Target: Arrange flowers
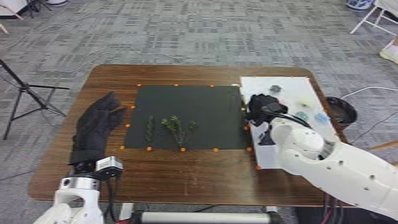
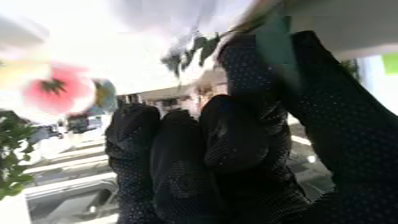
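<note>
Fingers of my right hand (image 1: 265,106) pinch a green sprig (image 2: 281,47), a pink flower (image 2: 62,91) near them; my left hand's (image 1: 96,124) lie straight.

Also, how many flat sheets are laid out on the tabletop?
2. The dark sheet is in the middle of the table, and the white sheet is on its right, partly covered by the right arm, which may hide more.

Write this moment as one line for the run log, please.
right hand: at white sheet, holding green piece | left hand: open, left side of table | dark mat: green sprigs lying on it
</note>
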You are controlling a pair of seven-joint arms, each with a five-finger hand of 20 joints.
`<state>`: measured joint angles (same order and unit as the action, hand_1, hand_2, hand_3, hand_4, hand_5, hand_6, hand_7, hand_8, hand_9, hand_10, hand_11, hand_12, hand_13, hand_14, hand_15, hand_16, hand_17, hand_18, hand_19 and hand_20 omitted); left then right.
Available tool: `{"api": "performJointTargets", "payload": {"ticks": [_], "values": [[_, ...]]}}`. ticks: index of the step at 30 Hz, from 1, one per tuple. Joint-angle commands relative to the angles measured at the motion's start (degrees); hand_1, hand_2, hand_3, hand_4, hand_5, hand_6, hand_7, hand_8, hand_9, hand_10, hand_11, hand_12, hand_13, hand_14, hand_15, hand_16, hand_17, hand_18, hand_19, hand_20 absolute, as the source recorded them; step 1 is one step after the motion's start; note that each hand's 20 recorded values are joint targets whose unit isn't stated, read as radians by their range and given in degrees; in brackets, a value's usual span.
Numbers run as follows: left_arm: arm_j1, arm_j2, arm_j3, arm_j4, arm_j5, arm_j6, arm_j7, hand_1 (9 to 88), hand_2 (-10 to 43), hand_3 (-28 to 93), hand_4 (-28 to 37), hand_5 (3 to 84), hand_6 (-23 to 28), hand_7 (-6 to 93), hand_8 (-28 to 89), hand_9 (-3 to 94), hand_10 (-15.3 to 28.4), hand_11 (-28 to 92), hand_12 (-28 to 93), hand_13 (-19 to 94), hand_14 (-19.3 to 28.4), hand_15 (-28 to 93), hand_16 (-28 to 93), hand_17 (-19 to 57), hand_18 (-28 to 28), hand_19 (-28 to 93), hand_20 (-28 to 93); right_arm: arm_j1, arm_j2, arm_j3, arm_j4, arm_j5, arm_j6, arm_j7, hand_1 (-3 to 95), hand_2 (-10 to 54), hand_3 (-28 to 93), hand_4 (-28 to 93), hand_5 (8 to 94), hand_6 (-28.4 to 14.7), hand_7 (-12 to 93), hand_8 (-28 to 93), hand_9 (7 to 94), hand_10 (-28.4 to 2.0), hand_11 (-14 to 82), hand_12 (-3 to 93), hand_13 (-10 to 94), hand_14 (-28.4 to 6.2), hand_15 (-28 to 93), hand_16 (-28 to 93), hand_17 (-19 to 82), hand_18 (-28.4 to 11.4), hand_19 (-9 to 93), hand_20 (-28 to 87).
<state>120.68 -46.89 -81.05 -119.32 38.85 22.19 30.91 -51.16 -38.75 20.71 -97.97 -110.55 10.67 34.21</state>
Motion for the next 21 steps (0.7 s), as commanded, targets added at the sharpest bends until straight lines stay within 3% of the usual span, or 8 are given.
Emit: {"api": "performJointTargets", "payload": {"ticks": [1, 15, 21], "values": [[0.81, -0.29, -0.2, -0.48, -0.31, 0.32, 0.88, 29.9, -4.5, 70, -22.8, 31.3, 1.8, 25.8, -11, 26.0, 11.9, 30, 20, 24, 14.1, 39, 5, -8.0, 19.8, 41, 18, 0.27, 1.27, 3.64, -2.98, -0.63, 3.54, -1.12, 41.0, -9.5, 85, -16, 75.2, -0.8, 51, 28, 81.5, -7.7, 68.0, 55.8, 79, -7.4, 90, 43, 39, -20.7, 90, 46], [0.55, -0.29, -0.26, -0.32, -0.17, -0.09, 0.5, 29.9, -4.6, 70, -22.8, 31.2, 1.8, 25.8, -11, 25.9, 11.9, 30, 20, 24, 14.1, 39, 5, -8.0, 19.8, 41, 18, -3.46, -1.45, 4.44, -12.3, 0.61, 1.83, -2.43, 41.2, -9.5, 84, -15, 75.8, -1.2, 51, 28, 82.1, -7.6, 67.9, 55.3, 79, -7.3, 90, 43, 40, -20.8, 90, 45], [0.29, -0.4, -0.24, -0.22, -0.14, -0.07, 0.43, 29.9, -4.6, 70, -22.8, 31.2, 1.8, 25.8, -11, 25.9, 11.9, 30, 20, 24, 14.1, 39, 5, -8.0, 19.8, 41, 18, -3.93, -2.2, -0.05, -12.4, 0.48, 1.77, -5.51, 41.4, -9.5, 84, -15, 76.1, -1.3, 51, 28, 82.1, -7.5, 67.9, 55.4, 80, -7.2, 90, 43, 40, -20.9, 91, 45]]}}
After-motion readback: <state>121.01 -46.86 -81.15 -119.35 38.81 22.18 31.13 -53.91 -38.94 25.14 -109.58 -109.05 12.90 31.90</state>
